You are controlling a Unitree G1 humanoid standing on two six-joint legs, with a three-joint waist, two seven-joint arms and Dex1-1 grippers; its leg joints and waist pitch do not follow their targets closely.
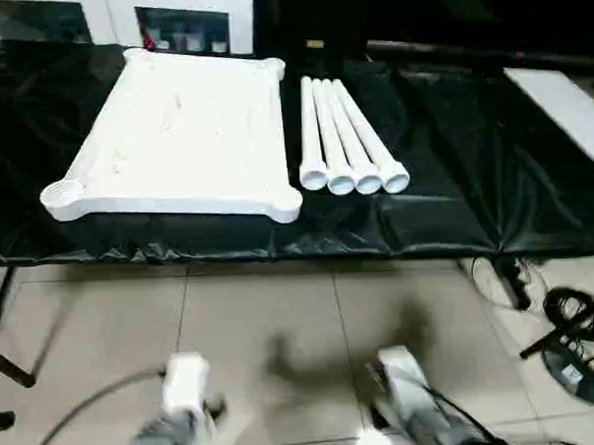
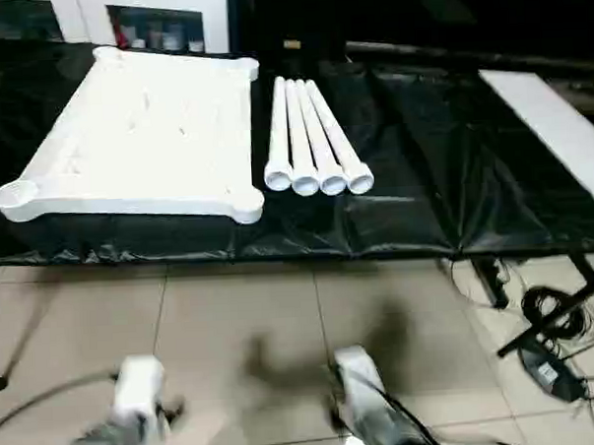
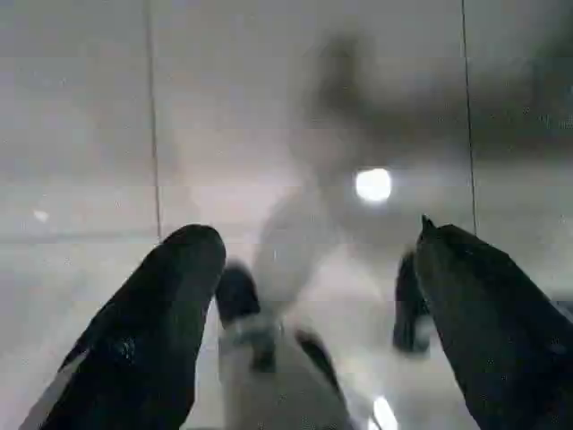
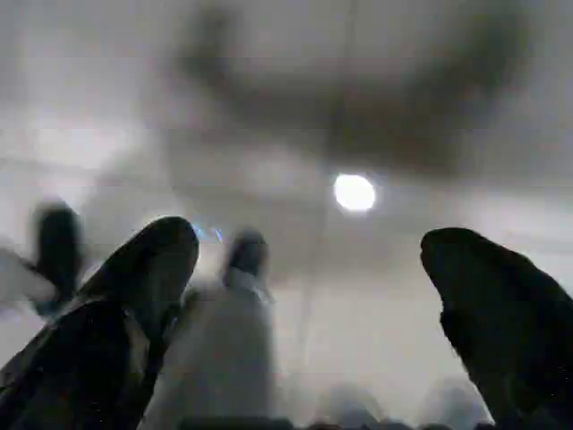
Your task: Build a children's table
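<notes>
Nearest the head camera, two silver forearms reach over the tiled floor (image 1: 281,312) at six o'clock, the left arm (image 1: 182,400) toward seven and the right arm (image 1: 408,395) toward five. Both sit low, well apart from the work. At eleven o'clock the white tabletop (image 1: 180,139) lies flat on a table draped in black sheeting (image 1: 443,177), a round socket at each corner. Just beside it, at twelve to one o'clock, four white legs (image 1: 343,137) lie side by side, touching, open ends toward the robot. A flat white board (image 1: 568,107) rests at two o'clock, and cables (image 1: 567,319) trail on the floor at four.

From the left wrist, the left gripper (image 3: 313,296) stands wide, its black fingers (image 3: 148,331) spread with nothing between them, over the floor; a blurred pale shape beyond may be the other arm.

From the right wrist, the right gripper (image 4: 309,296) is likewise spread wide and empty, floor tiles beyond.
</notes>
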